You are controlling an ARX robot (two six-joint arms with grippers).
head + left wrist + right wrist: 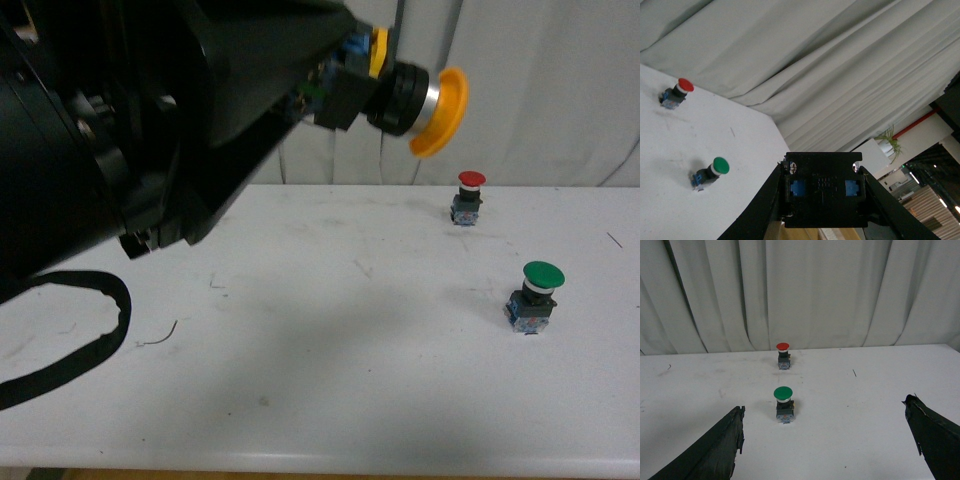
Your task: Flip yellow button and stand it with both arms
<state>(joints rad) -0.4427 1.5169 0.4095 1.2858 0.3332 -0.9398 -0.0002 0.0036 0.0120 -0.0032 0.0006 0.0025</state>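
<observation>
Left gripper (pixel 822 192) pinches yellow button (pixel 408 98) by its block; likely light, rigid; right gripper (pixel 824 440) gapes; grip the collar.

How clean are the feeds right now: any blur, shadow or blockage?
Front view: the left arm looms close, dark and blurred, blocking the left side; a soft shadow lies on the table. Right wrist view: even light, red button and green button sharp.
</observation>
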